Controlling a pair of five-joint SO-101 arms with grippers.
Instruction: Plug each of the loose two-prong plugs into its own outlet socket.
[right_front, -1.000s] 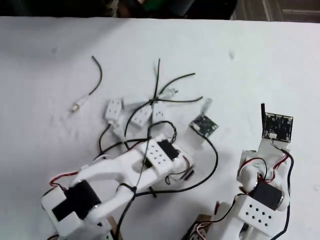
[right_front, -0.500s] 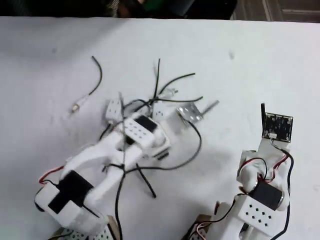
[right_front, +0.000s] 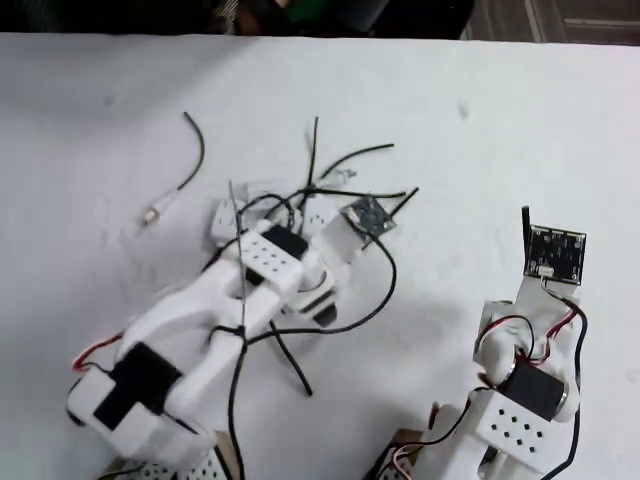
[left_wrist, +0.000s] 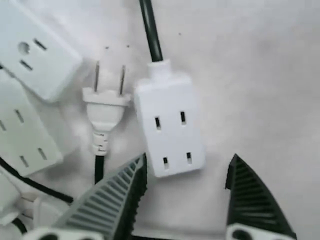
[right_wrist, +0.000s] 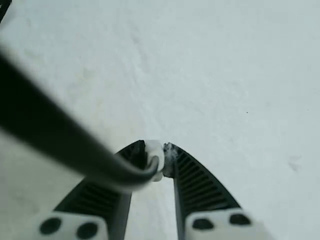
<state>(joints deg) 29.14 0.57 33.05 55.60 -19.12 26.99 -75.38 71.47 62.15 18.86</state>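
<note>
We've swung L gripper (left_wrist: 188, 160) over a white outlet block (left_wrist: 170, 127), fingers apart astride its end. Loose two-prong plug (left_wrist: 106, 102) lies just beside, so pick-up's close. R gripper (right_wrist: 162, 147): fingers clamped on cord end (right_wrist: 152, 152).

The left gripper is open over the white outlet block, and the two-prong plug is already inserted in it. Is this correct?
Not quite. The left wrist view shows the two-prong plug lying beside the outlet block, prongs bare, not inserted. The left gripper is indeed open over that block.
</note>
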